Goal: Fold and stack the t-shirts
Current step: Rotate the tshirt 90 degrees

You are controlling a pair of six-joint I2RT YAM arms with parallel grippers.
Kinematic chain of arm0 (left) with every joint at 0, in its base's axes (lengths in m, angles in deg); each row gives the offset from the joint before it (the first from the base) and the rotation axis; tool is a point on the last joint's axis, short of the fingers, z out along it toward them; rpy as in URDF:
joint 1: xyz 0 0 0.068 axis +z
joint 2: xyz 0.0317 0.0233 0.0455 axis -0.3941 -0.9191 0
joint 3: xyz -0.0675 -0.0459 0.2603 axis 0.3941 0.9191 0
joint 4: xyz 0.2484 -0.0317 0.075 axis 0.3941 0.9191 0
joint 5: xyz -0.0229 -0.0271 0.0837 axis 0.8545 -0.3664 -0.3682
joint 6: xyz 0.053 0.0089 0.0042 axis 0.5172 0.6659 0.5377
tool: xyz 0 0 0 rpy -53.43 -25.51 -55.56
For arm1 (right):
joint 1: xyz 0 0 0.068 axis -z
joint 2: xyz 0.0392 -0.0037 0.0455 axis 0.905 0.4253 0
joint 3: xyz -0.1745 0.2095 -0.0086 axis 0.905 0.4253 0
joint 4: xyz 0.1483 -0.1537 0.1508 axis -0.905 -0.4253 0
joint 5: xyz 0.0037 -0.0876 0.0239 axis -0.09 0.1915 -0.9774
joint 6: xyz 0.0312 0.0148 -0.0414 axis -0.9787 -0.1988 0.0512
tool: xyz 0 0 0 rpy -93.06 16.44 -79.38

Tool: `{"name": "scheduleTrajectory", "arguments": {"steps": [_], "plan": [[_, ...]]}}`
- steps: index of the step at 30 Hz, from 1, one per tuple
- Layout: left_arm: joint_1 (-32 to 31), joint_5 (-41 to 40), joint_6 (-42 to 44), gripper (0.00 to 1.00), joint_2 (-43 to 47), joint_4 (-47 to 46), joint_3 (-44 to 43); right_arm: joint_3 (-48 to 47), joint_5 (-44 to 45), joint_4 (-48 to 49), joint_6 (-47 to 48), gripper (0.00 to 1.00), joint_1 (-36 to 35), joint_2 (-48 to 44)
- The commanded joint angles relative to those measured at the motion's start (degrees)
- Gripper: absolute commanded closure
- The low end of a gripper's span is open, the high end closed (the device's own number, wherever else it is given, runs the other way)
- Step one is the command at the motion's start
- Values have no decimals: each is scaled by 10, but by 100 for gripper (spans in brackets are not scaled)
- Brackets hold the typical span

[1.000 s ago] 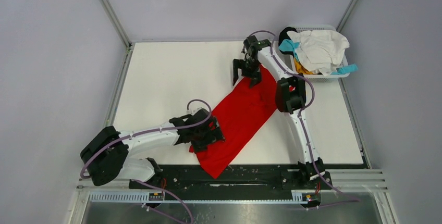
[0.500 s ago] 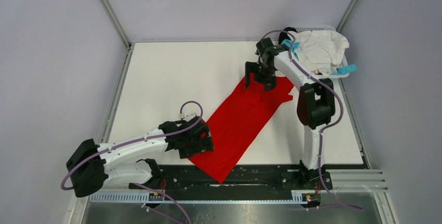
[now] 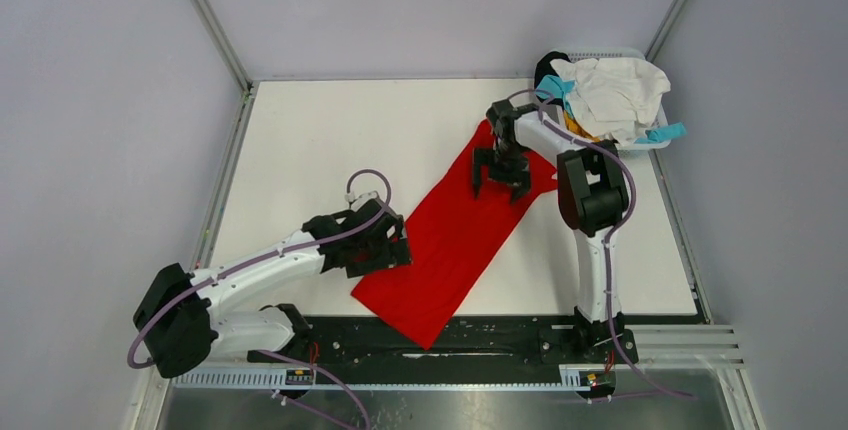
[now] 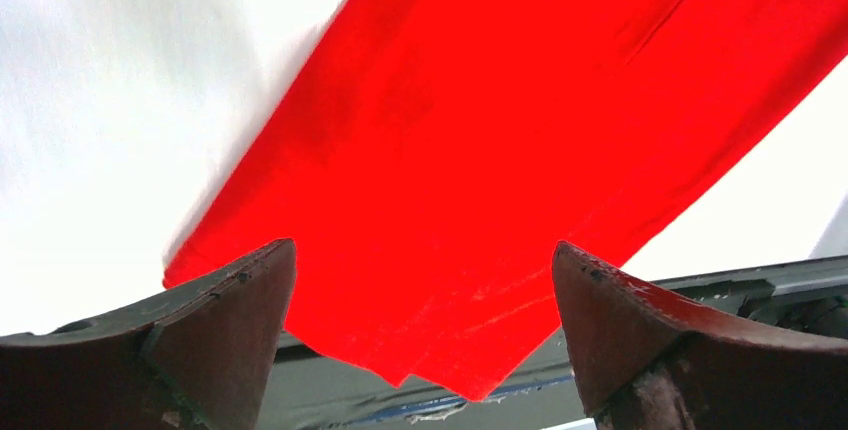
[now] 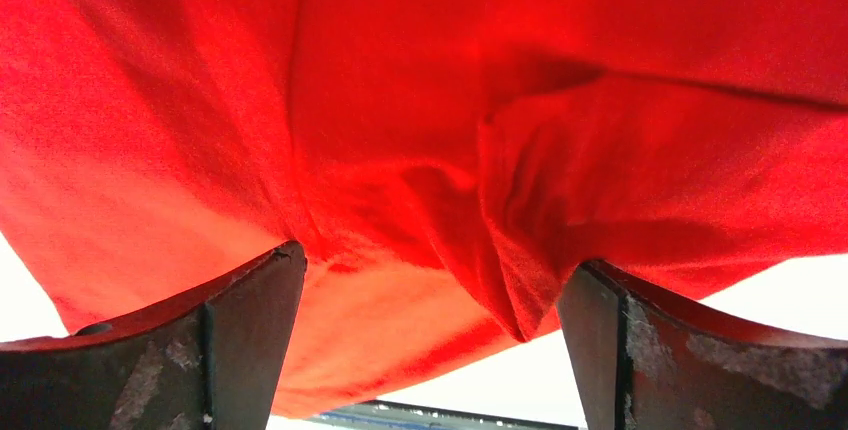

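We are holding our white left arm (image 3: 262, 268) low, angled rightward, its black two-finger left gripper (image 3: 388, 247) spread wide; our black two-finger right gripper (image 3: 501, 178) is pointing down, fingers apart.

In the basket (image 3: 612, 52), the white shirt (image 3: 615, 90) covers most of the orange shirt (image 3: 578, 131) and black shirt (image 3: 547, 68). Beside the basket, the right gripper (image 3: 499, 185) hides some of the red shirt (image 3: 450, 235).

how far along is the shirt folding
Early. Done: the red shirt lies on the table, seemingly folded lengthwise into a strip. In hand: both grippers are open over it, the left gripper at the near end, the right gripper at the far end. Left: cross folds, plus the other shirts heaped in the basket; no stack yet.
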Motion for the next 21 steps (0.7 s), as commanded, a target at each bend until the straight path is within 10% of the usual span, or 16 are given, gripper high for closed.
{"name": "scheduleTrajectory", "arguments": {"steps": [1,11,21], "plan": [[27,32,43,1,-2,-70,14,-127,27,-52,24,0,8,63],[35,178,83,1,-161,-257,10,-582,-28,-252,66,1,9,305],[20,247,80,1,-238,-279,15,-586,-96,-151,68,0,-29,301]]}}
